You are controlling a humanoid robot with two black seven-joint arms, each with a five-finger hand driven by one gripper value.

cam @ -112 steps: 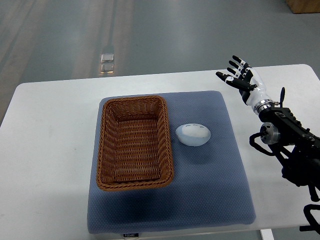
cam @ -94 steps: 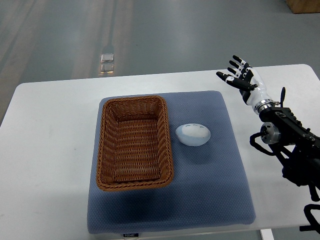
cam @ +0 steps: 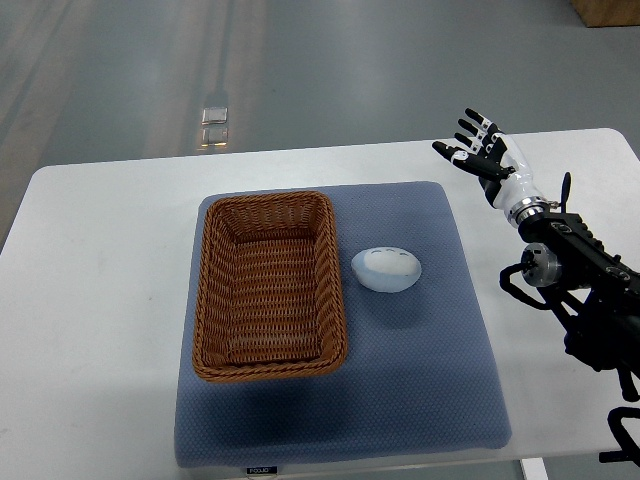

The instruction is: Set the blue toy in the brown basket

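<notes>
A pale blue, egg-shaped toy lies on the blue-grey mat, just right of the brown wicker basket. The basket holds nothing that I can see. My right hand hovers over the white table beyond the mat's far right corner, well away from the toy, with its fingers spread and nothing in them. Its dark arm comes in from the right edge. The left arm is out of the picture.
The mat lies on a white table whose far edge borders a grey floor. A small shiny object lies on that floor beyond the table. A brown box corner shows at the top right.
The right hand, the toy and basket have not moved.
</notes>
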